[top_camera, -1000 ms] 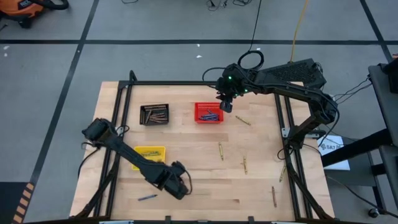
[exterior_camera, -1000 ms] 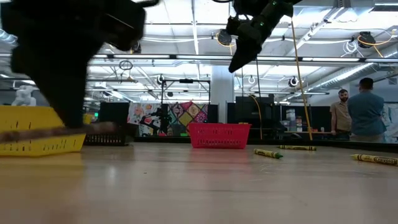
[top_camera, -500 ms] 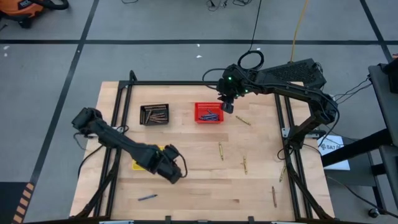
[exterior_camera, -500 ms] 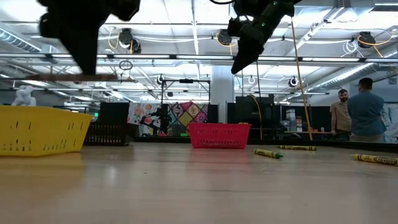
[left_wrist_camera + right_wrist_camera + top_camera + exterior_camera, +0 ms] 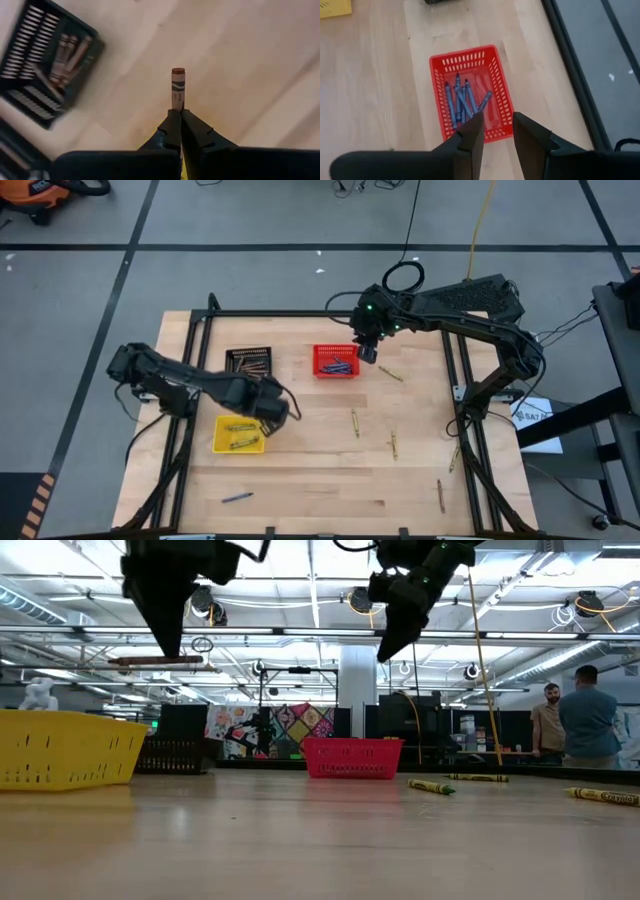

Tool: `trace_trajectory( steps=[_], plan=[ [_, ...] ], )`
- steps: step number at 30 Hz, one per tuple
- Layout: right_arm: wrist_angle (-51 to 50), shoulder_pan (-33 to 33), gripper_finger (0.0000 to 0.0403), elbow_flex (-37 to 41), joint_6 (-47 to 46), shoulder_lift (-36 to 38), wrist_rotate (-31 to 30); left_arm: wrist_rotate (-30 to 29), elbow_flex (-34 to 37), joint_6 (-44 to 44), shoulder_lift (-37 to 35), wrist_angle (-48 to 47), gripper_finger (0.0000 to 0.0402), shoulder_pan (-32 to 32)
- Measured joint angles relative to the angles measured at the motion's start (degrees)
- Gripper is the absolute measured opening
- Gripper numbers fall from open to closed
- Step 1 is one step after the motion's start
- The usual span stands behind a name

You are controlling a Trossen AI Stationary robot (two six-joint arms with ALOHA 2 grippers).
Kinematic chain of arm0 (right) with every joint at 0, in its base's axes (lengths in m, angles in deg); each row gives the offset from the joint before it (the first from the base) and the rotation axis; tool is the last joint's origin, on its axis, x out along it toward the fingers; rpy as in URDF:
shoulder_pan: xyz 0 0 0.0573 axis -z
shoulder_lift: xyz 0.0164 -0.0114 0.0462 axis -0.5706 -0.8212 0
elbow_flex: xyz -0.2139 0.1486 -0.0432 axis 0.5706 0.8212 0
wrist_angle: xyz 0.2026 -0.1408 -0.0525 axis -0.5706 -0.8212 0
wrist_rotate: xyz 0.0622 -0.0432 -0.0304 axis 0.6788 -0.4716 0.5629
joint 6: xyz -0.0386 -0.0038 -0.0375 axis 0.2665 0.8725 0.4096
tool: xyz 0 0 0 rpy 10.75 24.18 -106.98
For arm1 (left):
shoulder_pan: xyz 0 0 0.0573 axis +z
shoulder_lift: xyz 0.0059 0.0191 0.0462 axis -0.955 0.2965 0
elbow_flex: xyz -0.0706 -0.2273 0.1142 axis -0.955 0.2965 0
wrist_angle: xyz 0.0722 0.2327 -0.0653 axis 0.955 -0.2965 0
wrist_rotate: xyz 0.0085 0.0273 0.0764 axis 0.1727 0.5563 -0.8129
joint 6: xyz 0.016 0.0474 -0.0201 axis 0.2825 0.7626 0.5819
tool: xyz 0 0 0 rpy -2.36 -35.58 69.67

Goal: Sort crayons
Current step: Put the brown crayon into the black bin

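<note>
One second ago your left hand (image 5: 276, 409) was low over the near part of the surface (image 5: 320, 480), close to the lone blue crayon (image 5: 237, 497); now it has swung up and away from there and hangs in the air just beside the yellow basket (image 5: 239, 435), between it and the black basket (image 5: 248, 363). It is clamped tight on a brown crayon (image 5: 178, 89), which sticks straight out past the fingertips in the left wrist view, its paper wrapper showing dark print and its flat brown end facing away. The low view shows that crayon (image 5: 155, 660) held level, well above the surface. The yellow basket, which the arm covered before, now shows a few yellow-green crayons (image 5: 238, 427) lying inside; the black basket holds a row of brown crayons (image 5: 71, 56). Farther right, your right hand (image 5: 366, 351) hovers where it was, above the right edge of the red basket (image 5: 470, 90), its fingers parted and holding nothing. In that basket a small heap of blue crayons (image 5: 462, 100) lies crossed over one another. To its right, several yellow-green crayons remain loose on the surface: one (image 5: 390, 373) just past the red basket, two (image 5: 354, 422) near the middle, and one (image 5: 440, 495) toward the near right corner. Two people (image 5: 575, 725) stand in the room beyond the surface.
</note>
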Motion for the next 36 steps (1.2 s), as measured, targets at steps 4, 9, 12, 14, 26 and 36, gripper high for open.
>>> trace_trajectory(
  steps=[4, 9, 12, 14, 26, 36],
  plan=[
    [-3.4, -0.2, 0.0091, 0.0, -0.9, 0.0, 0.1, -0.1, 0.0, 6.7, -1.0, -0.9, 0.0, 4.6],
    [-10.5, -0.3, 0.0091, 0.0, -1.4, 0.0, 0.1, -0.2, 0.0, 16.2, -1.3, -1.3, 0.0, 11.2],
    [-13.3, -0.3, 0.0091, 0.0, -1.5, 0.0, 0.3, -0.2, 0.0, 21.1, -1.3, -1.5, 0.0, 15.3],
    [-15.0, -0.3, 0.0091, 0.0, -1.8, 0.0, 1.5, -0.2, 0.0, 24.2, -1.3, -1.5, 0.0, 18.0],
    [-21.0, -0.3, 0.0091, 0.0, -5.6, 0.0, 2.1, 0.7, 5.7, 38.7, -1.3, -0.9, 0.0, 33.5],
    [-20.7, -0.3, 0.0091, 0.0, -7.8, 0.0, 2.1, 8.2, 13.7, 49.8, -1.3, 11.1, 0.0, 41.2]
  ],
)
